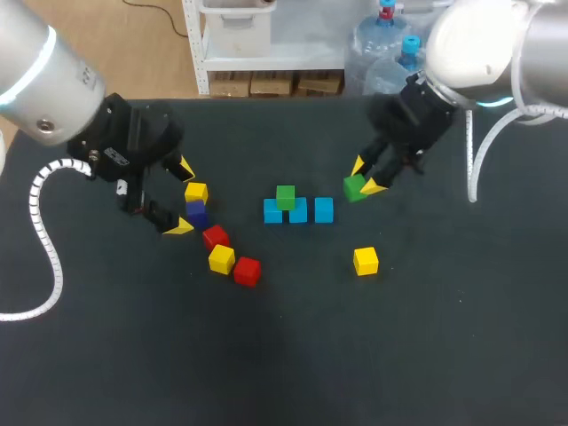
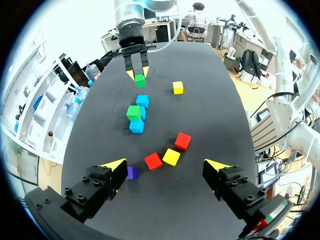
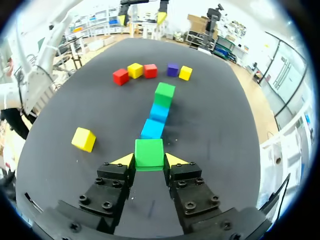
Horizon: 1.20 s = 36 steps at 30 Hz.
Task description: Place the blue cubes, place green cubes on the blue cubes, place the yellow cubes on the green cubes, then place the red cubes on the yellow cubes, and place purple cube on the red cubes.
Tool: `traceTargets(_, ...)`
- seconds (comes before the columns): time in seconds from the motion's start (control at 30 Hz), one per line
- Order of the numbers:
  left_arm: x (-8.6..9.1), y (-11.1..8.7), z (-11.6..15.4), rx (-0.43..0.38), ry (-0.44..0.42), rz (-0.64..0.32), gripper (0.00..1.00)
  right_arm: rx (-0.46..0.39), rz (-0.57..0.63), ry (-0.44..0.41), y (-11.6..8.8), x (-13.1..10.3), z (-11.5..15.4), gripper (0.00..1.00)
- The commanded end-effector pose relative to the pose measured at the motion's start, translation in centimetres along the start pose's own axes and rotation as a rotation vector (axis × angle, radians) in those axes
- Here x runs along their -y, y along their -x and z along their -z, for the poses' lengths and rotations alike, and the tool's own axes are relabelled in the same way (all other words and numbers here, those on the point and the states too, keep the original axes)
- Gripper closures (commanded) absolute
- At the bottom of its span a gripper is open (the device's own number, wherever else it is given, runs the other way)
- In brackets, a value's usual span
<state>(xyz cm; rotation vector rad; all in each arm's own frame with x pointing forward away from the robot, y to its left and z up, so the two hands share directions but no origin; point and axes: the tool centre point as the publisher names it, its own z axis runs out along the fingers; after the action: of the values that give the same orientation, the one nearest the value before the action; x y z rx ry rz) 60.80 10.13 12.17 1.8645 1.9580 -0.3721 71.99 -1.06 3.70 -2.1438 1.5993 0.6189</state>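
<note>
Reading the head view first: three blue cubes point(image 1: 297, 211) sit in a close row mid-table point(image 1: 284, 355), so the base layer looks done. The first green cube point(image 1: 285, 196) is up on the row, straddling the two leftmost blues. The right gripper point(image 1: 365, 177) is just beside the row's right end, fingers pinched on the second green cube point(image 1: 355, 188). The left gripper point(image 1: 182, 197) is spread wide with nothing in it, at the near end of the spare line. That line holds two yellow cubes point(image 1: 222, 259), two red cubes point(image 1: 216, 237) and the purple cube point(image 1: 197, 214). A lone yellow cube point(image 1: 366, 261) lies apart, right of the row.

Left wrist view: fingers well apart and empty. The purple cube is just beside one tip, with reds and a yellow ahead between the tips. Beyond them is the blue row with the first green cube on it, then the right gripper clamping the second.

Right wrist view: both yellow tips press the second green cube from two sides. The blue row runs straight ahead of it, with the first green cube on the far end. The held cube is lifted off the table.

Status, my read: the blue layer is complete and green is half done. Left to do: seat this green, then all the yellows, reds and the purple, none of them stacked yet.
</note>
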Motion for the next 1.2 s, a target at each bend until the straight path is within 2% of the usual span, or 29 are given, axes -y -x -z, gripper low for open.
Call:
traceTargets(0.03, 0.0, -0.2, 0.0, 0.005, 0.000, -0.003, 0.00, -0.033, -0.038, -0.109, 0.8, -0.4, 0.1, 1.00)
traceTargets(0.5, 0.0, -0.2, 0.0, 0.005, 0.000, -0.003, 0.00, 0.054, -0.149, -0.184, 2.7, 0.5, -1.1, 1.00)
traceTargets(0.9, 0.0, -0.2, 0.0, 0.005, 0.000, -0.003, 0.00, 0.081, -0.175, -0.180, 4.7, 0.7, -2.3, 1.00)
traceTargets(1.2, 0.0, -0.2, 0.0, 0.005, 0.000, -0.003, 0.00, 0.081, -0.231, -0.180, 5.0, 0.6, -2.7, 1.00)
